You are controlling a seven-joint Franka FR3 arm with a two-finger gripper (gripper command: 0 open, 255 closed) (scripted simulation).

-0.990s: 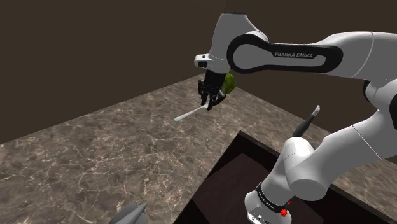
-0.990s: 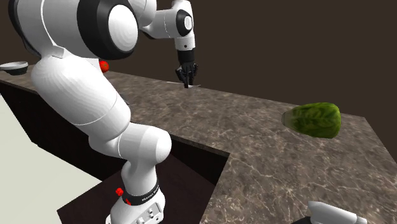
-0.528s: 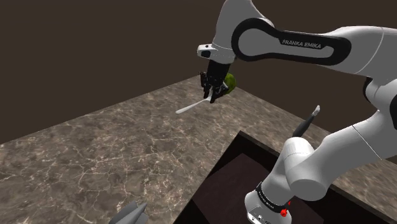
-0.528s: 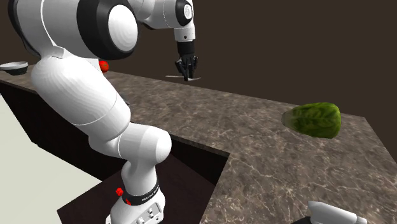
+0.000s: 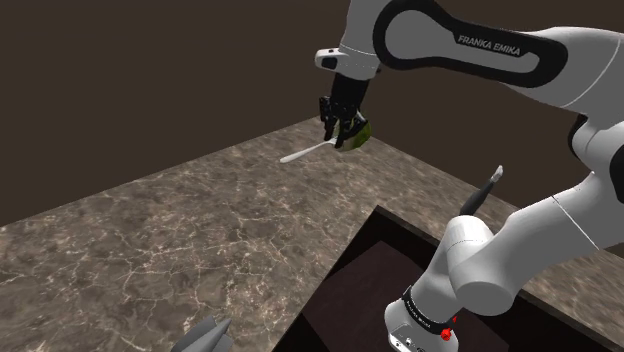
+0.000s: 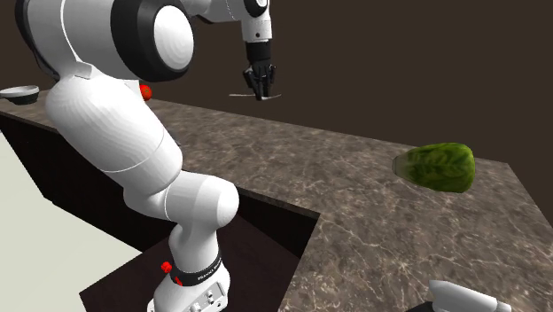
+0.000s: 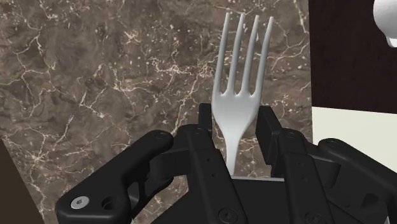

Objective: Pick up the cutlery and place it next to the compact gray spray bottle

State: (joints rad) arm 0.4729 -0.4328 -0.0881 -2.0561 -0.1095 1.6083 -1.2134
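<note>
The claw (image 5: 340, 138) is closed on the neck of a white fork (image 5: 303, 153), gripping it between both fingers and holding it roughly level in the air above the brown marbled worktop (image 5: 180, 230).

Desk (image 5: 190, 225): we recorded a brown marbled slab with pale veining, matte, L-shaped around a dark rectangular recess (image 5: 350, 285). In the second exterior view we noted two of the items resting directly on it. A green mottled rounded object (image 6: 436, 167) lay on its side near the far edge, toward that view's right. A grey spray bottle (image 6: 468, 300) sat at the near edge, cut off by the frame, so we could not tell its pose. The two stood well apart, with bare slab between them.
</note>
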